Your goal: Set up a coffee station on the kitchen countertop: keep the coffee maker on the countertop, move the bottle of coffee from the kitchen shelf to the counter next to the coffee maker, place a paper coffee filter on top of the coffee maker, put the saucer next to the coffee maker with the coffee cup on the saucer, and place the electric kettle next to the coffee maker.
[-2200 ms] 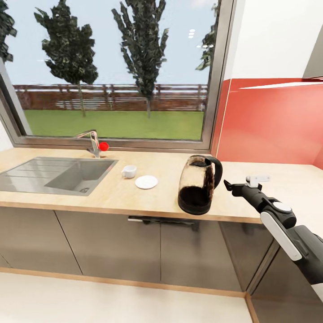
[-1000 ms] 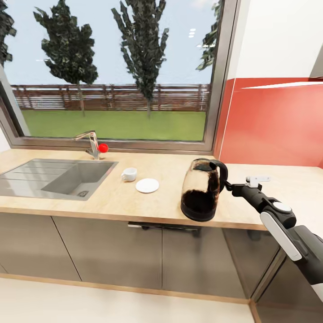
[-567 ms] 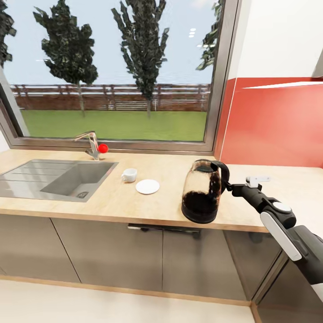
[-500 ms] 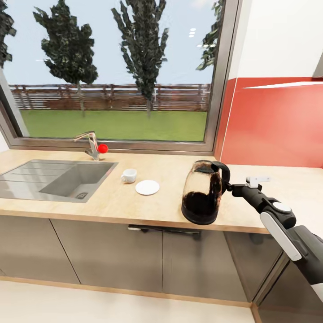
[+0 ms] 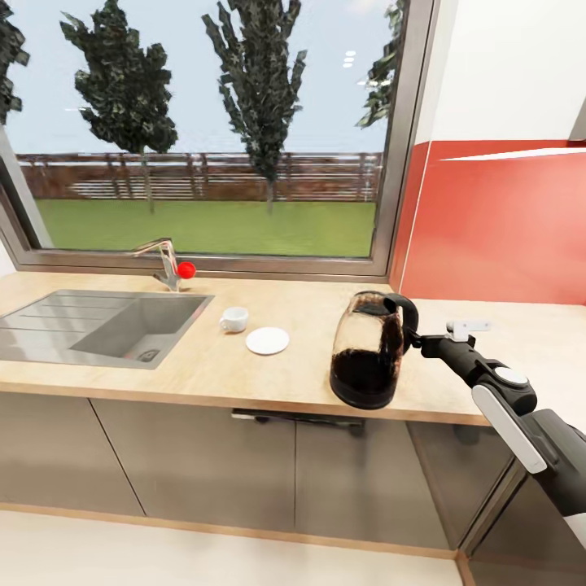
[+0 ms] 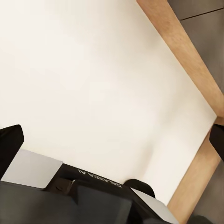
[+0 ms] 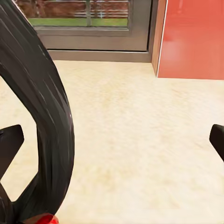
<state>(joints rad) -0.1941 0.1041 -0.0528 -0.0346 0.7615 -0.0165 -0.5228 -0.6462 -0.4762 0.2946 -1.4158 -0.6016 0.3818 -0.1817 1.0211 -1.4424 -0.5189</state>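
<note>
Wood-grain countertop (image 5: 244,370) ran under the window, with a steel sink (image 5: 106,325) at one end and a red splashback (image 5: 496,228) at the other. Near its front edge stood the electric kettle (image 5: 368,350), upright. The right gripper (image 5: 415,338) was at the kettle's black handle (image 7: 44,116), its fingers spread wide, the handle lying off to one side between them rather than centred. I judged the kettle step was in hand; next the claw would need to centre on the handle and pinch. Well clear sat the saucer (image 5: 267,341) and, just beside it, the coffee cup (image 5: 234,319). The left gripper's (image 6: 114,140) fingers were also spread, over pale floor.
</note>
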